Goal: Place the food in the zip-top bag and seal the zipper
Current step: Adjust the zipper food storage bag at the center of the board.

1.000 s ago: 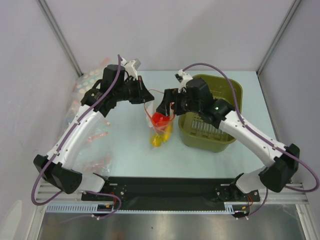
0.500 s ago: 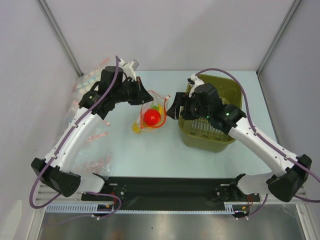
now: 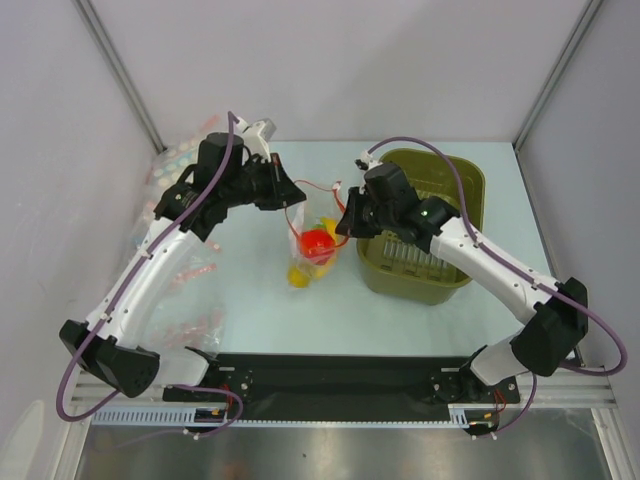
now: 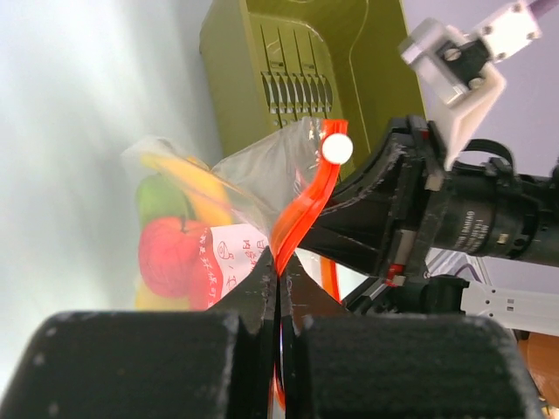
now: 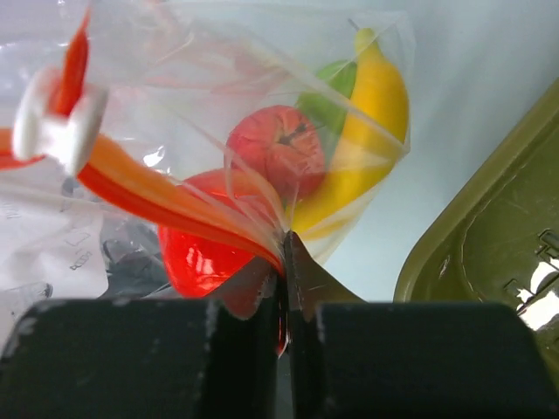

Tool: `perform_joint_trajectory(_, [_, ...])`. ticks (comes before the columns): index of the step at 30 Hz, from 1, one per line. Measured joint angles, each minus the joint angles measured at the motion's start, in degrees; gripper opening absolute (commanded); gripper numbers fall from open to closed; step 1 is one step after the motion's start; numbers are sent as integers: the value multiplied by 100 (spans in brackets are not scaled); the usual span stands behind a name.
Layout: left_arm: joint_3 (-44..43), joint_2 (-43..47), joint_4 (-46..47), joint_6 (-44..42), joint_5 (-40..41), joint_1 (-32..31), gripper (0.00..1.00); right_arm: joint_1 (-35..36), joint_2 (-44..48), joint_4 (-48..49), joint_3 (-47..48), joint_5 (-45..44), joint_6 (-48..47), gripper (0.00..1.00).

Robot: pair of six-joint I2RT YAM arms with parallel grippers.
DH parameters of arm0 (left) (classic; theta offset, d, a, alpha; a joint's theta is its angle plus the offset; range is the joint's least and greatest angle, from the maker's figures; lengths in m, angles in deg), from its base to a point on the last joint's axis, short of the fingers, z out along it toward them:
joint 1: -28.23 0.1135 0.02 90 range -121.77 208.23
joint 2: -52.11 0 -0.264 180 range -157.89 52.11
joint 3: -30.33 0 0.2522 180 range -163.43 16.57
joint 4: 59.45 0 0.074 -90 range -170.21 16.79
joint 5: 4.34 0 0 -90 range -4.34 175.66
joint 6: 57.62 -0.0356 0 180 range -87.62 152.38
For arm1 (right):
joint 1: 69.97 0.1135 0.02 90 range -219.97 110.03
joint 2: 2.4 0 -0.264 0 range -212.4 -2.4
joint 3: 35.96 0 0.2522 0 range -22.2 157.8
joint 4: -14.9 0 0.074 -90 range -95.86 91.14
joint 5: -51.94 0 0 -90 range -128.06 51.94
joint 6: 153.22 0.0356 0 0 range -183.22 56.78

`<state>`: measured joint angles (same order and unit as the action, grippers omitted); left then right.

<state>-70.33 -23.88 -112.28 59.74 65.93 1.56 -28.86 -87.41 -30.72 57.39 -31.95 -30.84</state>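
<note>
Left tool [image 4: 278, 281] pinched shut on one end of the thin orange-red zipper strip [image 4: 303, 202]; right tool [image 5: 284, 255] clamped tight on the other end. The small clear floppy zip-top bag [image 3: 312, 258] hung between them mid-worktop, nearer the far edge, holding a yellow toy banana [image 5: 377, 131], two red round toy fruits [image 5: 275, 148] and a small green piece [image 5: 330, 94]. The strip bowed, so probably best to pull both ends taut and level before running the white slider [image 4: 336, 148]. Pale smooth worktop [image 3: 260, 295]; olive-green plastic basket [image 3: 400, 277] toward the right edge; white walls [image 3: 330, 60].

The zip-top bag [image 5: 218, 78] is thin clear plastic film, shiny and creased. Its zipper [image 5: 166, 196] is smooth orange-red plastic. Inside, the lower red fruit [image 5: 196, 257] looks glossy, the banana [image 5: 376, 131] smooth and duller. The basket [image 5: 489, 253] is olive plastic with a faint sheen.
</note>
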Motion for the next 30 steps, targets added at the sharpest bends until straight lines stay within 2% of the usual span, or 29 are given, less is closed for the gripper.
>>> perform_joint_trajectory(3, [85,9,39,-44,-2,0,0,-11,127,-96,42,44,39,9])
perform_joint_trajectory(5, [175,7,44,-55,-11,0,0,-11,240,-114,48,155,79,19])
perform_joint_trajectory(6, [212,4,44,-70,-26,0,0,-11,304,-107,55,240,122,20])
perform_joint_trajectory(12, [334,-85,144,-166,-186,-120,0,-15,457,225,136,820,323,18])
perform_joint_trajectory(13, [363,-87,203,-192,-254,-149,0,-17,455,264,136,868,354,16])
perform_joint_trajectory(14, [391,-87,256,-197,-330,-170,0,-26,448,299,136,931,372,6])
perform_joint_trajectory(19, [658,-85,599,-245,-654,-219,2,-90,254,378,162,1176,503,3])
perform_joint_trajectory(22, [879,-85,691,-304,-815,-221,16,-153,109,376,162,1274,538,1])
perform_joint_trajectory(23, [944,-85,708,-332,-874,-225,28,-173,87,376,157,1296,562,0])
perform_joint_trajectory(25, [1038,-85,721,-404,-973,-240,39,-223,83,400,142,1346,616,0])
perform_joint_trajectory(26, [1056,-85,728,-426,-1008,-249,48,-245,83,450,138,1388,664,0])
perform_joint_trajectory(30, [1073,-85,730,-621,-1117,-328,63,-361,83,678,57,1554,855,0])
